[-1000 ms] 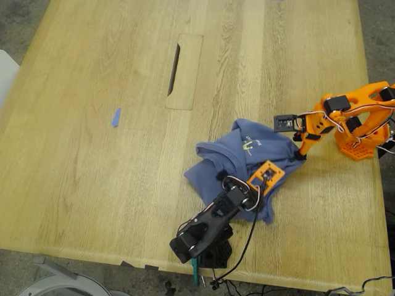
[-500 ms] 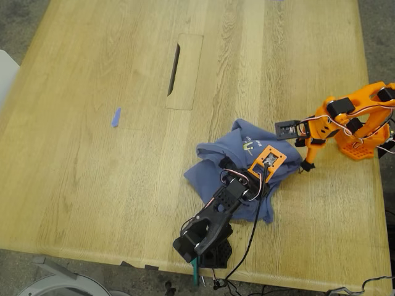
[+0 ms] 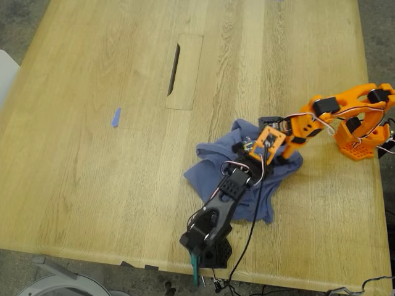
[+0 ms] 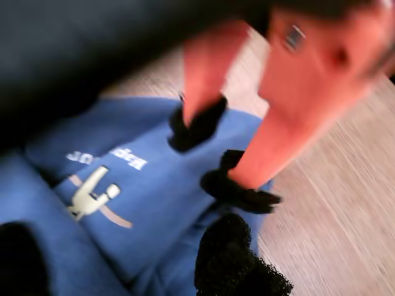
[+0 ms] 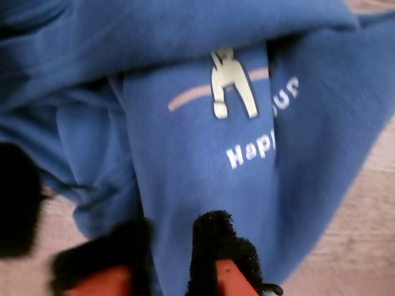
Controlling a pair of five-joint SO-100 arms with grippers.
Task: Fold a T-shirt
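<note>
T-shirt cloth looks soft, light and floppy, so I judge it best pinched at a hem or sleeve edge, not mid-bunch. It lies crumpled on the surface beneath both hands, slate-blue with a pale cartoon print and white lettering. My second hand pinches a fold of it. My first hand hovers above; I cannot tell its spread.

my second claw hangs over the crumpled t-shirt, its black-padded fingertips touching the blue cloth. the pale cartoon print and white lettering lie among folds. wooden surface shows beside.
</note>
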